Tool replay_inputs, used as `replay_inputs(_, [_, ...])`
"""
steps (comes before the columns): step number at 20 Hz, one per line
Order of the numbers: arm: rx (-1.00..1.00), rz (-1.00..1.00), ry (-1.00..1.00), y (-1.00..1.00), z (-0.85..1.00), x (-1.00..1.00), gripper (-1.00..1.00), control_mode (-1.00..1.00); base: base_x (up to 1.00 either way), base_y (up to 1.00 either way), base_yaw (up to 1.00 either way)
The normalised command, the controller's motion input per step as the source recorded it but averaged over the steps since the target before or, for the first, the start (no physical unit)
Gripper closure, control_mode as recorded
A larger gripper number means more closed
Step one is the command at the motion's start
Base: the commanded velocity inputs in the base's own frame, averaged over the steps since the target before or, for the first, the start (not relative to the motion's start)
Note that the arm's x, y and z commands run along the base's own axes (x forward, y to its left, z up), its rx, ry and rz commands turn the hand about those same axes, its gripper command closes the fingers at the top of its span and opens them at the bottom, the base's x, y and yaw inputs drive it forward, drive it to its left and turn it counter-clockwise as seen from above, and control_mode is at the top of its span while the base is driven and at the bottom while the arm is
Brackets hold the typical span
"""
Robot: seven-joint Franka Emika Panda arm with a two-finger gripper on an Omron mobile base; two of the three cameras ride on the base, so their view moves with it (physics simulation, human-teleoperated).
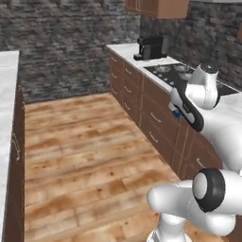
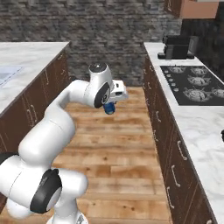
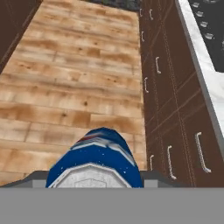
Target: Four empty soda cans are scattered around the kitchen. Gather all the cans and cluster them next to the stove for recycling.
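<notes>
My gripper (image 2: 110, 105) is shut on a blue-and-white soda can (image 2: 109, 108), holding it in the air over the wood floor in the aisle. In the left base view the same can (image 1: 177, 113) peeks out blue beside the hand, level with the cabinet fronts. The hand view shows the can (image 3: 94, 157) close up at the bottom, its top facing the camera. The stove (image 2: 196, 85), a black cooktop with grey burners, lies in the marble counter to the right, and the stove (image 1: 182, 72) sits behind my arm in the left base view.
A black coffee machine (image 2: 177, 47) stands on the counter beyond the stove. Brown drawers (image 3: 175, 109) line the right side of the aisle. An island counter (image 2: 26, 57) with a sink (image 2: 6, 72) runs along the left. Plank floor (image 1: 85, 142) lies between.
</notes>
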Motion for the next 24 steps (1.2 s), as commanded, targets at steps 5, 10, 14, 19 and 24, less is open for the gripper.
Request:
replay_inputs(5, [0.00,0.00,0.00,0.00,0.00,0.00,1.00,1.00,0.97,0.00,-0.57])
replay_inputs(10, [0.00,0.00,0.00,0.00,0.00,0.00,1.00,1.00,0.81,0.20,-0.53])
replay_inputs(14, [0.00,0.00,0.00,0.00,0.00,0.00,1.00,1.00,0.35,0.56,-0.52])
replay_inputs(19, [0.00,0.00,0.00,0.00,0.00,0.00,1.00,1.00,0.13,0.72,-0.52])
replay_inputs(24, [0.00,0.00,0.00,0.00,0.00,0.00,1.00,1.00,0.23,0.90,-0.50])
